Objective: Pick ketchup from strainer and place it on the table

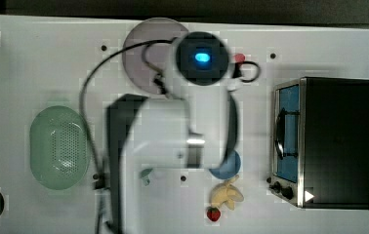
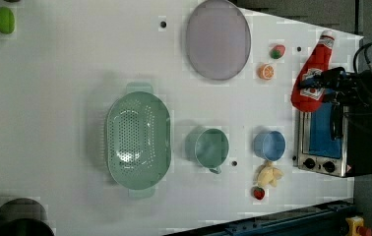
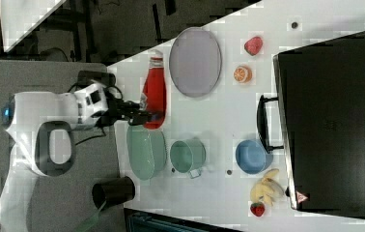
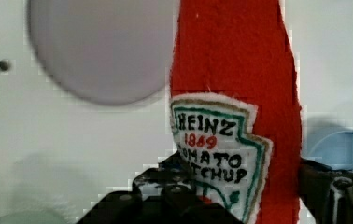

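Bare table [image 2: 66, 73] beside strainer [image 2: 137, 135]; cups crowd the other side

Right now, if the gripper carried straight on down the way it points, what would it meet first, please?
Probably the bare table beside the grey plate: the gripper holds the ketchup above it, though height is unclear.

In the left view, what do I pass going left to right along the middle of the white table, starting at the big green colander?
Strainer → teal cup → blue cup → toaster oven at the left view's right. The ketchup, held in the gripper, hangs above the oven's end of that line.
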Controlling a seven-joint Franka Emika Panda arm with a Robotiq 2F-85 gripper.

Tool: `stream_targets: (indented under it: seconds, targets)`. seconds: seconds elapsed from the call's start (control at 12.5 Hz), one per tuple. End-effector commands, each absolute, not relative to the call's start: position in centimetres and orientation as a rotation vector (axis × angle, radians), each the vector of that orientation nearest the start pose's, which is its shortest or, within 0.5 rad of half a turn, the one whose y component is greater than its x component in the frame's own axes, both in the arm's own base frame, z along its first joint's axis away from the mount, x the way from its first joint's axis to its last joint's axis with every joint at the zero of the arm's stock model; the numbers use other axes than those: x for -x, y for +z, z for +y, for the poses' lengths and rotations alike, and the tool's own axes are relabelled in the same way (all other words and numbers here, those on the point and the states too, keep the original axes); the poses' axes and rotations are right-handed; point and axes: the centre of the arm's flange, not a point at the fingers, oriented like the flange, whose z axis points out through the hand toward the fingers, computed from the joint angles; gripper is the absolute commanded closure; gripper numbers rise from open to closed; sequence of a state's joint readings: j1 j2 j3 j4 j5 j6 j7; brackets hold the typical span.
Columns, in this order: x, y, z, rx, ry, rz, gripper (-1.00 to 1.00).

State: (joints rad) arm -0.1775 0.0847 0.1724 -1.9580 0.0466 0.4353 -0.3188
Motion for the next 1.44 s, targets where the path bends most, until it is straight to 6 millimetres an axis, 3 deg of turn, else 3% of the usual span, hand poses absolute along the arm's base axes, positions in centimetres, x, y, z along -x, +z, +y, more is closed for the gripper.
stream_targets:
  seconds: [0.08, 0.4, 0.96, 1.04, 1.28, 1.44]
  targets:
    - [-55.7, 41.4, -1.6, 3.024, 0.139, 0.666, -0.22]
    - [-53.1, 35.2, -3.2, 3.020, 0.264, 0.721, -0.22]
    - [-51.4, 25.2, -4.1, 3.039, 0.219, 0.728, -0.22]
    - [-51.3, 24.1, -4.2, 3.037, 0.226, 0.731, -0.29]
    - [-51.5, 23.8, -4.4, 3.034, 0.217, 0.737, -0.93]
    - [-52.0, 26.0, -4.4, 3.033, 0.189, 0.741, -1.00]
